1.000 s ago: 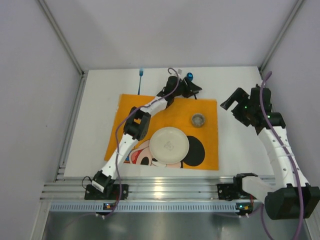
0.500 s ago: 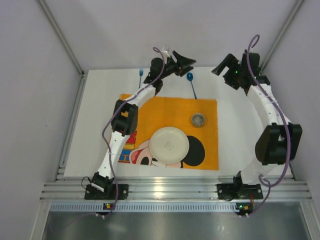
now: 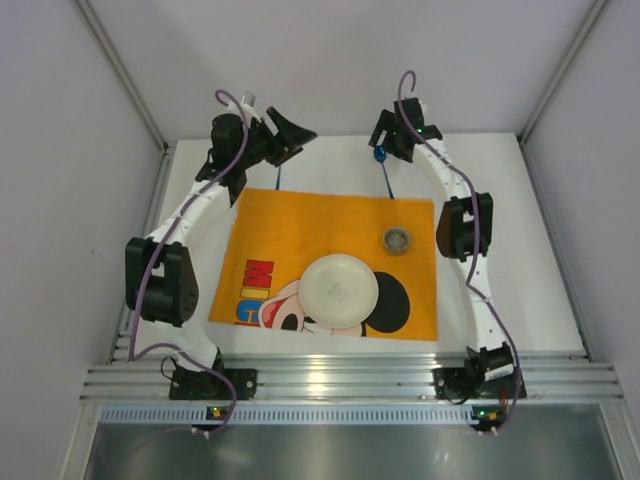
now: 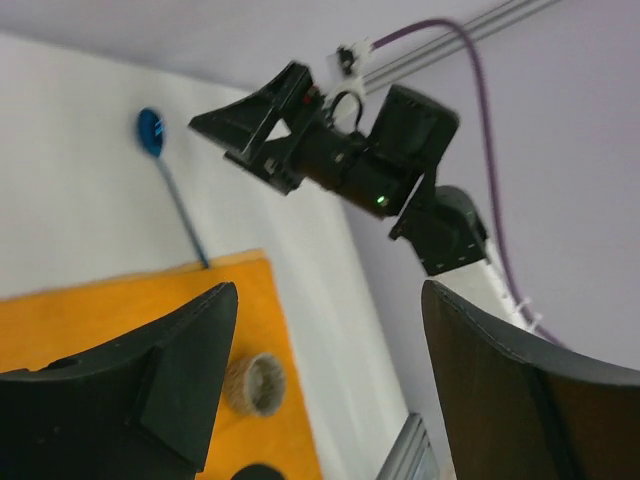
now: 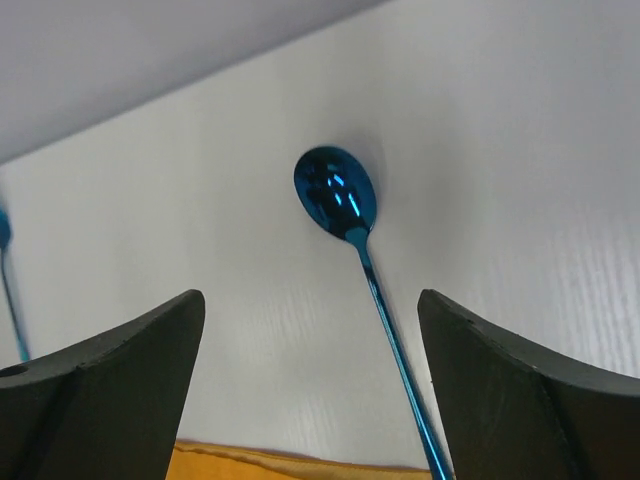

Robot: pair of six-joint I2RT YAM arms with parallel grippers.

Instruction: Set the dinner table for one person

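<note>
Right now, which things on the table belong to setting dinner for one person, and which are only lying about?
For the job: dinner table, orange cartoon-mouse placemat, white plate, small cup, blue spoon, second blue utensil (kind unclear).

Not for the job: aluminium rail at the near edge, grey side walls. I see no loose clutter.

Only the orange placemat [image 3: 300,215] carries lettering — big sideways capitals, a red "M" clearest.
</note>
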